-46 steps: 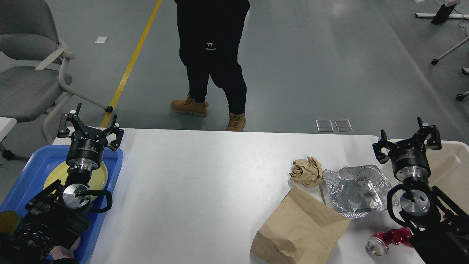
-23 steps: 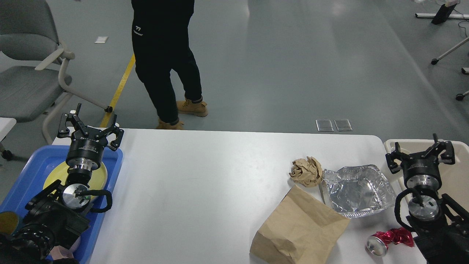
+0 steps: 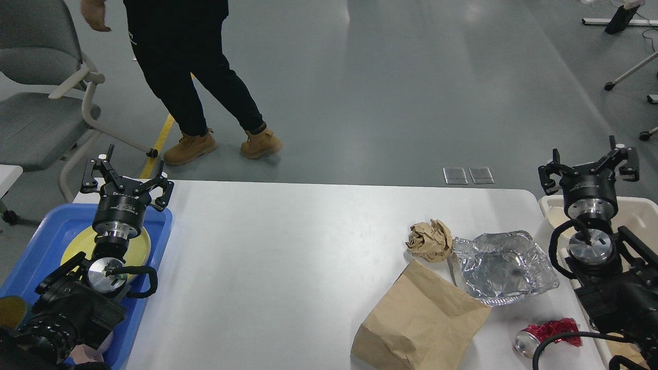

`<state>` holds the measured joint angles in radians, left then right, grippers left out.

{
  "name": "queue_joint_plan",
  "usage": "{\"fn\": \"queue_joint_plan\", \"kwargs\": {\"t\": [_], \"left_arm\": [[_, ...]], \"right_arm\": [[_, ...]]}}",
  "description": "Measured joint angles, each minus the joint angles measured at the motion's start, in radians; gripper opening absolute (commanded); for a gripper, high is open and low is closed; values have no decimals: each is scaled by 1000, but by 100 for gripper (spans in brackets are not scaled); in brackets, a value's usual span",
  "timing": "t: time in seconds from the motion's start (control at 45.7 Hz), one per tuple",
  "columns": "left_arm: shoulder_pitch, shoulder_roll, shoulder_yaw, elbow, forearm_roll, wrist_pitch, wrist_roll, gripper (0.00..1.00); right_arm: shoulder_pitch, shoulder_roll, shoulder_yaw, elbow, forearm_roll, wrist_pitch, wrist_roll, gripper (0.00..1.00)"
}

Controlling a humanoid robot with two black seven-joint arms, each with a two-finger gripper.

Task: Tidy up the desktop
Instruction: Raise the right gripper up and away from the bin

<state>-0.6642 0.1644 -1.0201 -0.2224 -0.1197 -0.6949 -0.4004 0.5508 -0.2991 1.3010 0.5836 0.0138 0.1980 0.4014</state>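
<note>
Head view: both my tools, left tool (image 3: pixel 126 177) and right tool (image 3: pixel 589 163), hang spread and empty; rubbish crowds the worktop (image 3: pixel 288 257) beside the foil tray (image 3: pixel 506 270), so I judge picking it up comes next.

Smooth grey floor (image 3: pixel 411 87), shiny in spots from lights above. Yellow line (image 3: pixel 159 141) painted across it on the left. Grey chair (image 3: pixel 36 97) with pale arms at far left. Two small metal plates (image 3: pixel 469 175) set in the floor. Wheeled stand legs (image 3: pixel 629 74) at far right.
</note>
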Motion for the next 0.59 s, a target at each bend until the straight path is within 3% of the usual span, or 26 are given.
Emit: {"fn": "queue_joint_plan", "kwargs": {"t": [0.131,0.241,0.372,0.591], "left_arm": [[0,0,0,0,0,0,0,96],[0,0,0,0,0,0,0,96],[0,0,0,0,0,0,0,96],[0,0,0,0,0,0,0,96]], "right_arm": [[18,-53,-3,4,-1,29,-2,100],[25,-98,-58,4,-2,134,-4,100],[65,-135,-259,5,-2,314,-5,100],[166,-149,-685,-7,-16,364,-7,100]]}}
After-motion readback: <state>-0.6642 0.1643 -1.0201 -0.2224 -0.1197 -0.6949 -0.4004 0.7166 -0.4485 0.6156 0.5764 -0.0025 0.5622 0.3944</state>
